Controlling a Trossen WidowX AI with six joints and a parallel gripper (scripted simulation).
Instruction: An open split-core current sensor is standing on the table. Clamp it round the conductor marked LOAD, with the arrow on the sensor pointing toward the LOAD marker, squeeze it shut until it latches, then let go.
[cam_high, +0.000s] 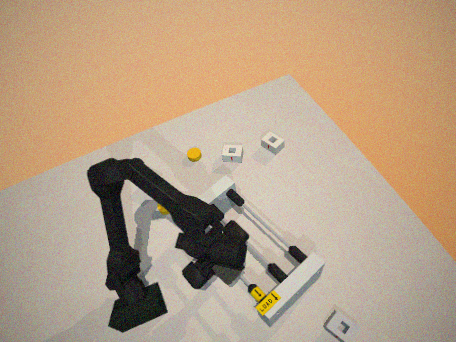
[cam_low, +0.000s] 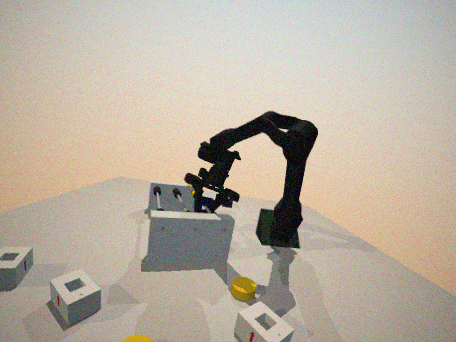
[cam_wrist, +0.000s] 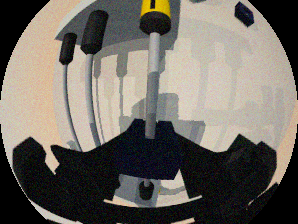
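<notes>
My gripper (cam_high: 214, 274) (cam_wrist: 150, 135) is shut on the dark blue sensor (cam_wrist: 148, 159), which sits between the fingers around the LOAD conductor (cam_wrist: 153, 55). In the wrist view the conductor runs into the sensor's upper side and shows again below it. The exterior view shows the gripper (cam_low: 208, 199) low between the rack's end blocks. The yellow LOAD marker (cam_high: 268, 302) is on the end block, beside a yellow sleeve (cam_high: 257, 292) (cam_wrist: 156, 7) with an arrow. The sensor's arrow and latch cannot be made out.
The rack's white end blocks (cam_high: 300, 285) (cam_low: 187, 242) carry two more conductors (cam_wrist: 90, 95) beside the LOAD one, with black end sleeves. White blocks with square holes (cam_high: 227, 155) (cam_low: 82, 309) and yellow discs (cam_high: 194, 154) (cam_low: 243, 289) stand around the rack. A small dark blue block (cam_wrist: 244, 14) lies at upper right.
</notes>
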